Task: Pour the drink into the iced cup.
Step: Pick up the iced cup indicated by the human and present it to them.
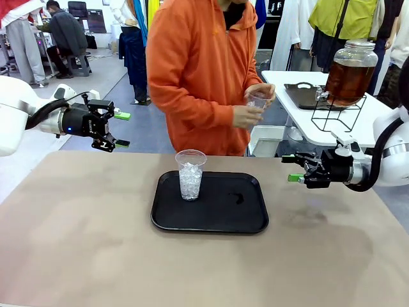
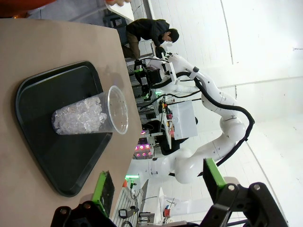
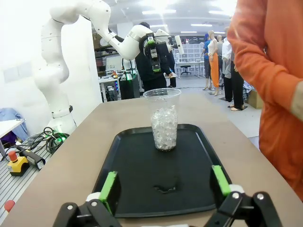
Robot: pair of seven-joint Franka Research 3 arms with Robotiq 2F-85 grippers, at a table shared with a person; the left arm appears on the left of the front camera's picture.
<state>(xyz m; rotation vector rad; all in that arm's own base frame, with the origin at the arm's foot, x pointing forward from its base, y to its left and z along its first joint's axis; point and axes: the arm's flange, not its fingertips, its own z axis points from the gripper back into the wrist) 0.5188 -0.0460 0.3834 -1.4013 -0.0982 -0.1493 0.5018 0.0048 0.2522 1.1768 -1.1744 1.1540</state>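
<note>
So the drink is amber-brown and sits in the big glass jar with a tap, up on a wire stand on the white side table behind and to the right. The iced cup stands upright on the black tray mid-table, roughly three-quarters full of ice. The person in orange holds a small clear cup in both hands, just past the tray. The left gripper hovers off to the tray's left with its jaws spread and nothing in them. The right gripper is the same deal, gaping, low over the table right of the tray.
</note>
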